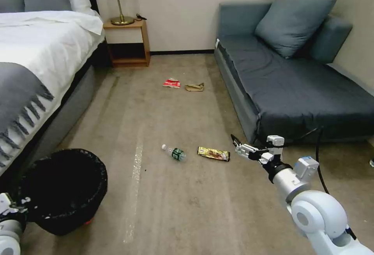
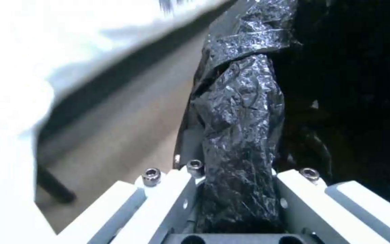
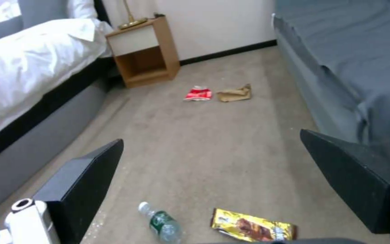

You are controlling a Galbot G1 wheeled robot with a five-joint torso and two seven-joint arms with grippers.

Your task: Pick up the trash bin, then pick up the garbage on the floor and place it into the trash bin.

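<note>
- The left gripper (image 2: 235,203) is clamped on the black-bagged rim of the trash bin (image 1: 64,189), which sits low at the robot's left beside the bed (image 1: 39,52); whether it is lifted clear of the carpet is hard to tell.
- The right gripper (image 1: 238,146) hangs spread wide and empty, just beside the yellow-brown snack wrapper (image 1: 213,153).
- All the litter remains on the floor: clear bottle (image 1: 174,153), wrapper, red-white packet (image 1: 172,83), tan paper bag (image 1: 194,87).
- Bin pickup looks done; nothing collected yet.

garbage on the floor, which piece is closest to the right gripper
The yellow-brown snack wrapper, lying just beside the open right gripper. The bottle lies farther left, and the red-white packet and tan paper bag lie far off.
</note>
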